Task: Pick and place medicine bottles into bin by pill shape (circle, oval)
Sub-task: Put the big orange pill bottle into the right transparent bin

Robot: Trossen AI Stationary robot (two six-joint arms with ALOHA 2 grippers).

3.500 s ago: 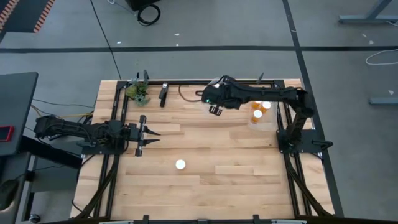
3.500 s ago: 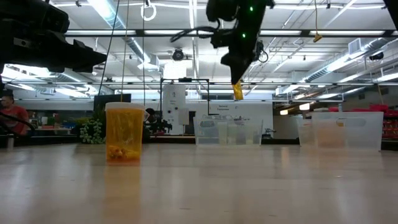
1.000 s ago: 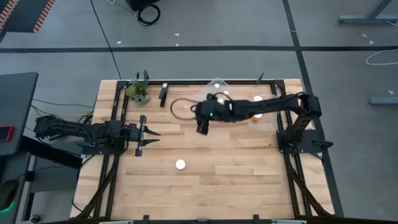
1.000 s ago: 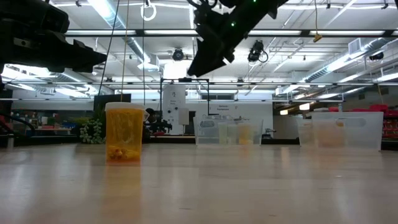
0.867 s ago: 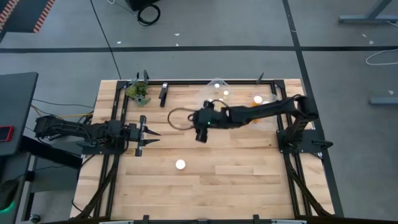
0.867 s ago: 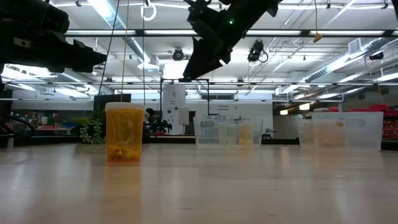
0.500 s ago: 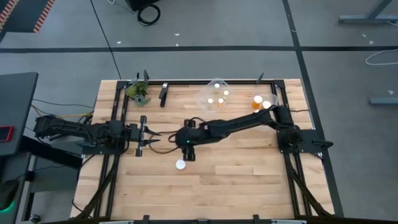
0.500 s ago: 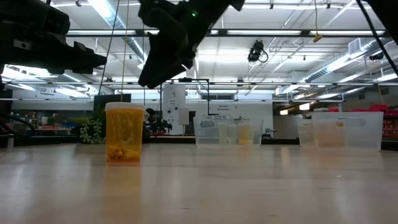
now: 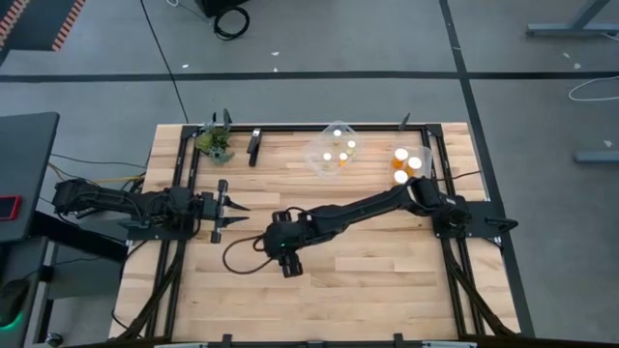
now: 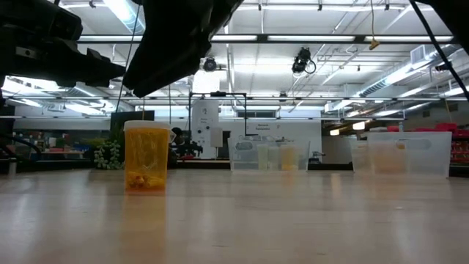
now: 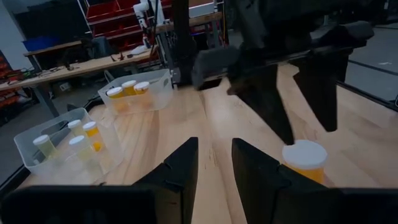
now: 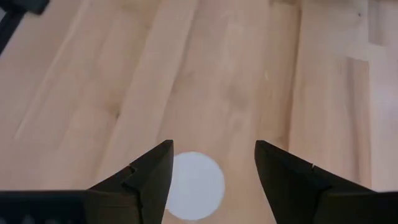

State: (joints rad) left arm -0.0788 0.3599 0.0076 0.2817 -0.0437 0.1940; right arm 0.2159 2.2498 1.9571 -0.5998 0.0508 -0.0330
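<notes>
One medicine bottle (image 10: 146, 156), amber with a white cap, stands upright on its base on the wooden table left of the middle. It shows from above in the right wrist view (image 12: 196, 185) and from the side in the left wrist view (image 11: 304, 163). In the high view my right arm hides it. My right gripper (image 12: 213, 144) is open straight above the bottle, one finger over each side of the cap and clear of it (image 9: 288, 261). My left gripper (image 9: 235, 210) is open and empty at the table's left edge.
A clear bin (image 9: 334, 152) at the far middle holds four white-capped bottles. A second clear bin (image 9: 407, 166) at the far right holds several more. A small green plant (image 9: 215, 143) and a black object (image 9: 254, 145) stand at the far left.
My right gripper has swept from the far middle of the table toward the near left and come down. It now stands over the lone bottle and hides it in the high view. The bottle has not moved.
</notes>
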